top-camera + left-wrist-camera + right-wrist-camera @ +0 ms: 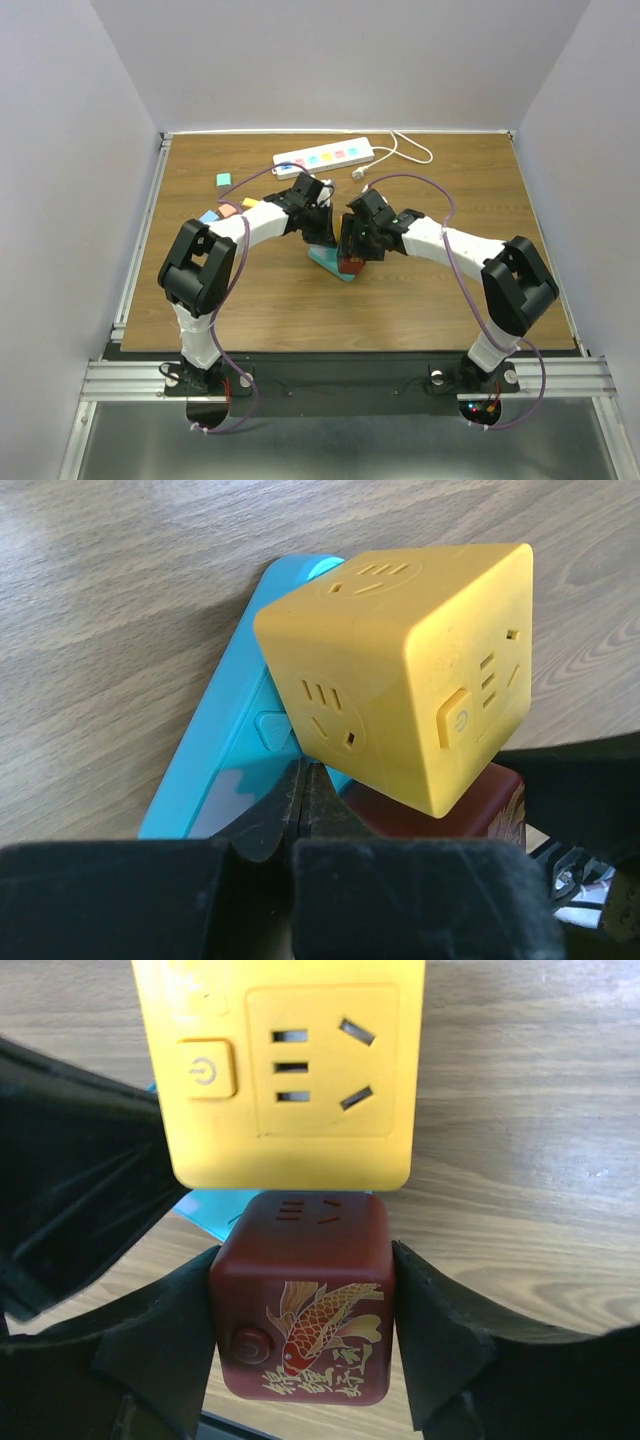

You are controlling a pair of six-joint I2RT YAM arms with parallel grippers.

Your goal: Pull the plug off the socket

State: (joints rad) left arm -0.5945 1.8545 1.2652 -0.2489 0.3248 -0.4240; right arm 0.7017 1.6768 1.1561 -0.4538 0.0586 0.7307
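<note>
The long white power strip [323,156] with pastel outlet faces lies at the back of the table. Its thin white cord [410,152] loops to the right. Both grippers are away from it, at mid-table. My left gripper [320,230] is shut on nothing, and its tips [305,772] touch the teal block [225,750] under a yellow socket cube [400,670]. My right gripper [302,1260] is shut on a dark red socket cube [300,1305] with a fish picture. The yellow cube [285,1070] sits against that cube's far face.
The cord's end [360,175] lies loose on the table in front of the strip. Small coloured blocks [224,181] [228,210] lie at the left, near the left arm. The teal block [325,262] sticks out below the two grippers. White walls enclose the table.
</note>
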